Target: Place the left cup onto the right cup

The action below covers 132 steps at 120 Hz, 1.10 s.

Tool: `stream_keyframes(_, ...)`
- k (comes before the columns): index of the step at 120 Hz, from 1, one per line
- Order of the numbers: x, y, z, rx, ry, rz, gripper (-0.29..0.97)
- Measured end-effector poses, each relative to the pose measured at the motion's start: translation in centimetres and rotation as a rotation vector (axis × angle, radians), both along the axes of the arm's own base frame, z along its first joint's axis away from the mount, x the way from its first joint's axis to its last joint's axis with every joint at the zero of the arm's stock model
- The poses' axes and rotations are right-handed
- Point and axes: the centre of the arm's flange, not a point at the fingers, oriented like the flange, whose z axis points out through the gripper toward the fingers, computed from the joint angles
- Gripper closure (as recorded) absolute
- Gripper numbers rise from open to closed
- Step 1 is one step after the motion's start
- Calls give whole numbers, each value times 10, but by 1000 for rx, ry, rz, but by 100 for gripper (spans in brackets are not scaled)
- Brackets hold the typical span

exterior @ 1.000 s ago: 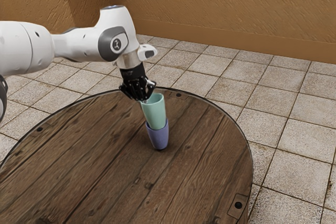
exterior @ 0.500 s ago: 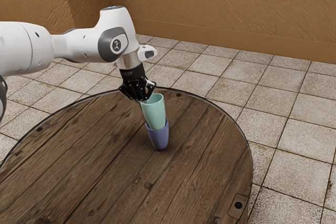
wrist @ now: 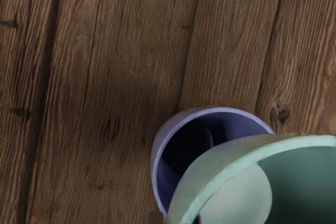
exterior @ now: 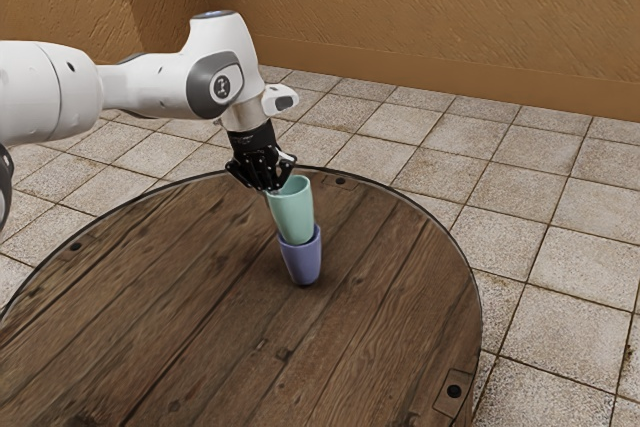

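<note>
Straightening the tilted green cup (exterior: 293, 212) inside the purple cup (exterior: 301, 259) comes first imo; the end effector (exterior: 267, 181) grips it.

The jaws now sit slightly higher and a little further toward the exterior view's left than a second ago. The green cup (exterior: 292, 212) leans a touch more that way inside the purple cup (exterior: 301, 259).
</note>
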Motion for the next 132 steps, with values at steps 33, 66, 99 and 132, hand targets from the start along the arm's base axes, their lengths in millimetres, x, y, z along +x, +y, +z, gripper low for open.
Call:
stream_keyframes(33,-1,-2,-7,-2,-6,-2,51)
stream_keyframes(66,-1,-3,-3,-4,-18,-4,14)
stream_keyframes(99,-5,-4,4,-2,-25,-9,4)
stream_keyframes(132,-14,-10,18,15,-38,-32,1)
